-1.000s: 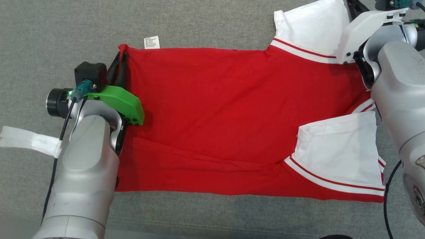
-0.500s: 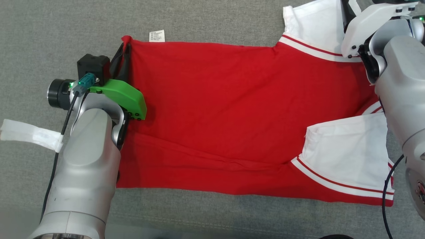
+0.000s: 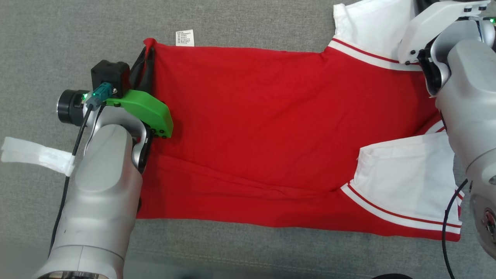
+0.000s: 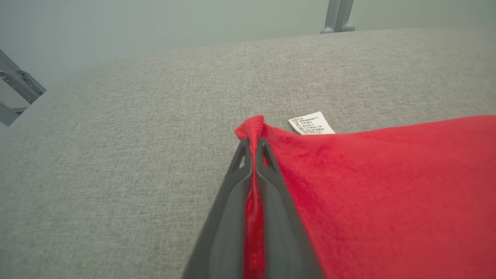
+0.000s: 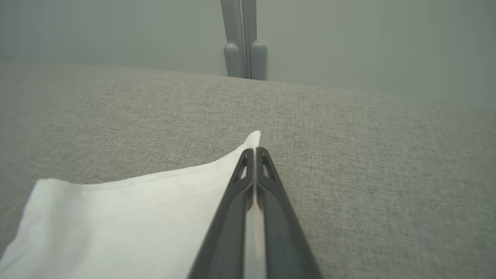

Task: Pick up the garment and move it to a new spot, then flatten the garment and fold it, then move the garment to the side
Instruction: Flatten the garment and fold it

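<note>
Head view, garment (image 3: 271, 128): red body with white sleeves, spread flat on the grey upholstered surface (image 3: 252, 19). The white care label (image 3: 185, 38) pokes out from its far edge.
Head view, left gripper (image 3: 148, 52): just beside the care label, on the red hem corner.
Head view, sleeves: one white sleeve (image 3: 372, 27) lies on the care label's edge but well apart from it, at the other end. The second sleeve (image 3: 407, 178) lies on the opposite, near edge.
Head view, creases: a long diagonal ridge (image 3: 252, 182) runs through the red cloth on the side away from the care label.
Left wrist view, grip: fingers clenched with red cloth pinched between them, the corner bunched past the tips; the care label sits just beside.
Right wrist view, right gripper (image 5: 255, 152): fingers pressed together on the tip of a white sleeve (a sliver of white shows between them).
Step, judged: flattening, with both far corners held and the near sleeve already folded in over the red body.
Next move, judged: draw the two grips apart along the care label's edge to tension out the ridge, with both clamps kept firm, since the sleeve tip is a thin hold and could slip.
</note>
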